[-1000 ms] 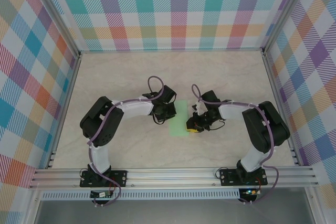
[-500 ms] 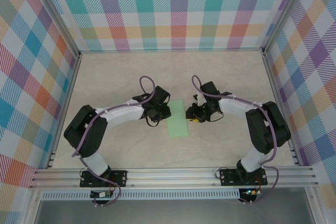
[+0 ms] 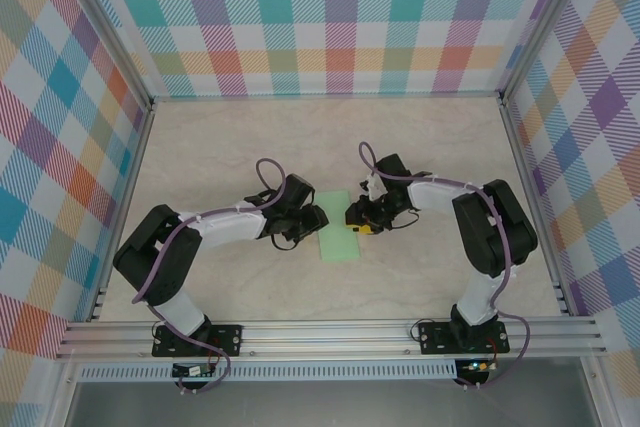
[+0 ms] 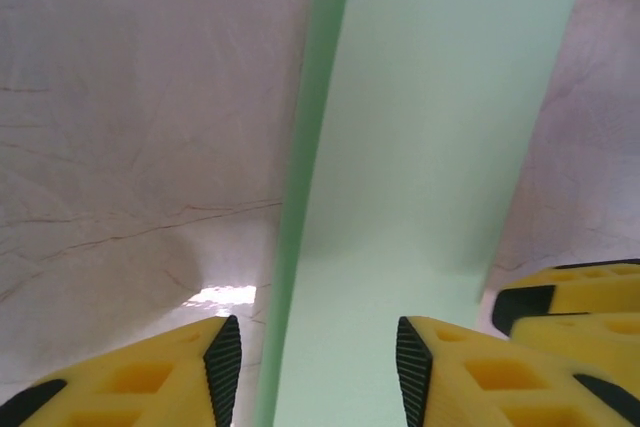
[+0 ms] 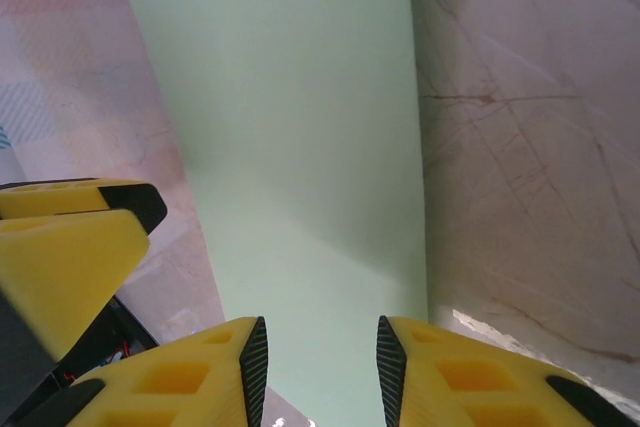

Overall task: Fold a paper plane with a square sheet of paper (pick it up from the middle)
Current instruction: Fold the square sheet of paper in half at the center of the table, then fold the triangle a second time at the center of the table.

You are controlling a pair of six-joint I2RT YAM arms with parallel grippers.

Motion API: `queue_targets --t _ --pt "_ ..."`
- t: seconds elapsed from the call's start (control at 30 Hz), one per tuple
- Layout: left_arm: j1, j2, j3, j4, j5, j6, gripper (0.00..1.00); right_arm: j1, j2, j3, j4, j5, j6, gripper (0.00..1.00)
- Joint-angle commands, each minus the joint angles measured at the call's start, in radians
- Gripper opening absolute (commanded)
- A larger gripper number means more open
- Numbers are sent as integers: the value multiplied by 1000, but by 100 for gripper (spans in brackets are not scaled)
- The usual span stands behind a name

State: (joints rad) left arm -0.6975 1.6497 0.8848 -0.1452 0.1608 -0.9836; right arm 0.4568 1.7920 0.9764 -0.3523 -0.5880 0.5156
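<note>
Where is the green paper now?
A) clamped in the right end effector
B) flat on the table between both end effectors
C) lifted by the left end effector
B: the green paper lies flat on the table between the left end effector and the right end effector, both open.

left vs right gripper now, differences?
Fingers of the left gripper stand wider apart than those of the right gripper. The left gripper sits over the left edge of the green paper, that edge running through its gap; the right gripper's gap shows paper all across. Shared: both open, pinching nothing, facing each other.
</note>
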Motion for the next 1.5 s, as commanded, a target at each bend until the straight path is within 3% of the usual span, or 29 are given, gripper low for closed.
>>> queue_targets --t 0.0,0.47,0.7,0.97,1.07,1.47 --pt "10 1 0 33 29 -16 50 6 18 21 -4 -1 -10 37" --pt "10 52 8 66 85 -20 53 6 40 -18 -1 48 -14 36" --pt "9 78 16 103 119 -21 50 7 46 -21 -1 53 -12 36" --pt "9 98 32 117 128 -20 36 6 48 -21 4 47 -10 36" --pt "9 100 45 102 123 -6 26 6 41 -15 1 46 -4 36" --pt "12 123 141 -100 69 160 4 6 -52 13 -48 84 9 37"
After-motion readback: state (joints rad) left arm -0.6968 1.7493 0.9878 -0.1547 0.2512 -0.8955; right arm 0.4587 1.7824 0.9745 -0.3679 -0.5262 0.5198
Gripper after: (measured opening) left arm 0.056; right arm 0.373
